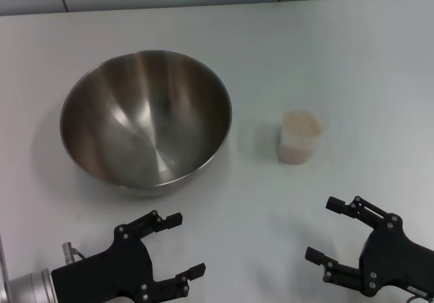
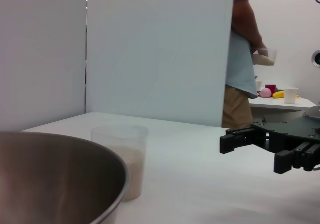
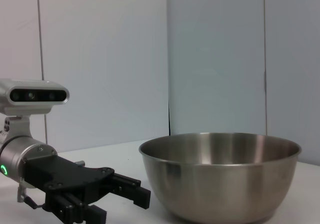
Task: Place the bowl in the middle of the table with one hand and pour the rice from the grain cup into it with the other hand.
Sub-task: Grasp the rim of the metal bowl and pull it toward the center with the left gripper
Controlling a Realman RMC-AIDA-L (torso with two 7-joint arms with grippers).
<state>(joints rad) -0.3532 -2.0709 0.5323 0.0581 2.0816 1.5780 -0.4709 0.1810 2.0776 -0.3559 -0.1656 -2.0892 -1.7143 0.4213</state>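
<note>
The bowl (image 1: 146, 120) is sitting upright on the table (image 1: 352, 66), left of centre in the head view, and its shiny inside is holding nothing. The cup (image 1: 299, 137) is standing upright to the bowl's right, near it but not touching, with a strip of bare table lying between them. Rice (image 1: 296, 151) is filling the lower part of the cup, showing as a pale mass through the clear wall.

The left gripper (image 1: 184, 245) is hovering at the near edge of the table, just in front of the bowl, with its two fingers spread apart and gripping nothing. The right gripper (image 1: 324, 230) is hanging at the near edge on the other side, in front of the cup and a little to its right, and its fingers are likewise standing wide apart around empty air.

In the left wrist view the bowl's rim (image 2: 117, 170) is showing close up with the cup (image 2: 125, 159) just behind it, and the right gripper (image 2: 250, 151) is showing farther off. A person (image 2: 242, 58) is standing behind a white panel (image 2: 157, 48) in the background, beside a far table with small coloured items (image 2: 272, 90)
</note>
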